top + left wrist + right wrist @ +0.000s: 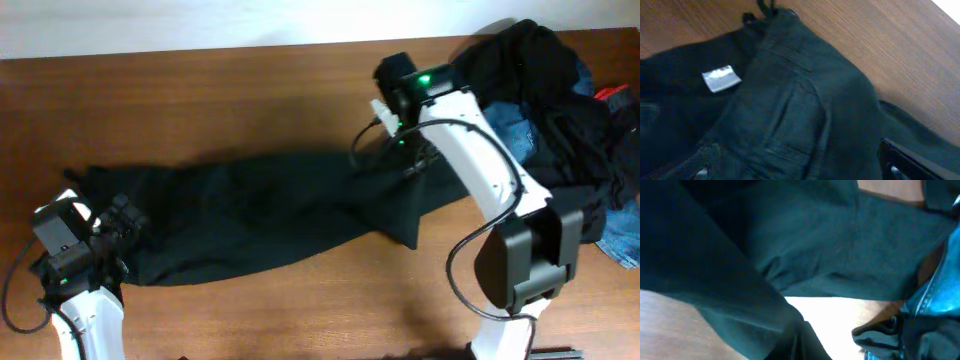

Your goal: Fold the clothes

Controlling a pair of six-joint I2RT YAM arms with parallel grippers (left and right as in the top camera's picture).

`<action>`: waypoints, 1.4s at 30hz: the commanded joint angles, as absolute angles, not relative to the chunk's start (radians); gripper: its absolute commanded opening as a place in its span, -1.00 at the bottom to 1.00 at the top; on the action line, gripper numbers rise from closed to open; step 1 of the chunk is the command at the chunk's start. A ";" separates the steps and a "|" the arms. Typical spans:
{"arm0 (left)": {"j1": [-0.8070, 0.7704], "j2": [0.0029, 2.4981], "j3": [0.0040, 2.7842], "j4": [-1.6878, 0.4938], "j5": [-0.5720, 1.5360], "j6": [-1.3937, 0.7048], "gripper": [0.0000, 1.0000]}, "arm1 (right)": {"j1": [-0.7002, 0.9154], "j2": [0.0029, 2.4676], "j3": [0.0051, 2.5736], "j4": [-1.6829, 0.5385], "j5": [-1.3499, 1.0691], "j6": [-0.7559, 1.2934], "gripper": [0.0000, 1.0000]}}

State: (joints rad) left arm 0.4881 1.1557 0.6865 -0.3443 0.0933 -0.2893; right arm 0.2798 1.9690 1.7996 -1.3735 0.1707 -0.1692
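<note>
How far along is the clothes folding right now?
Done: black trousers lie spread across the table, not yet folded. In hand: right gripper looks shut on their leg end; left gripper hangs open over the waistband. Left: every fold, plus the pile of dark and denim garments.

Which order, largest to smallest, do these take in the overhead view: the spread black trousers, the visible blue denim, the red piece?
1. The black trousers.
2. The blue denim, partly covered.
3. The red piece, only a small bit showing.

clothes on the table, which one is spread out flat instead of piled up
The long black trousers, stretched across the wooden table; the blue denim jeans and other dark garments lie bunched in a heap.
</note>
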 commanded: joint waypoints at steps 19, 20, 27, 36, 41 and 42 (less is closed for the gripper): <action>0.487 1.161 0.694 -0.339 0.082 -0.271 0.99 | 0.178 1.962 1.957 -1.416 0.035 -0.046 0.98; 0.487 1.161 0.694 -0.338 0.082 -0.271 0.99 | 0.162 1.962 1.956 -1.417 0.035 -0.019 0.98; 0.487 1.161 0.694 -0.338 0.082 -0.271 0.99 | -0.056 1.976 1.897 -1.402 -0.109 0.132 0.99; 0.487 1.161 0.694 -0.331 0.082 -0.271 0.99 | -0.186 1.989 1.676 -1.217 -0.415 -0.027 0.45; 0.487 1.161 0.694 -0.331 0.082 -0.271 0.99 | -0.176 1.989 1.516 -0.985 -0.415 -0.041 0.34; 0.487 1.161 0.694 -0.331 0.082 -0.271 0.99 | -0.176 1.989 1.489 -0.945 -0.415 -0.041 0.33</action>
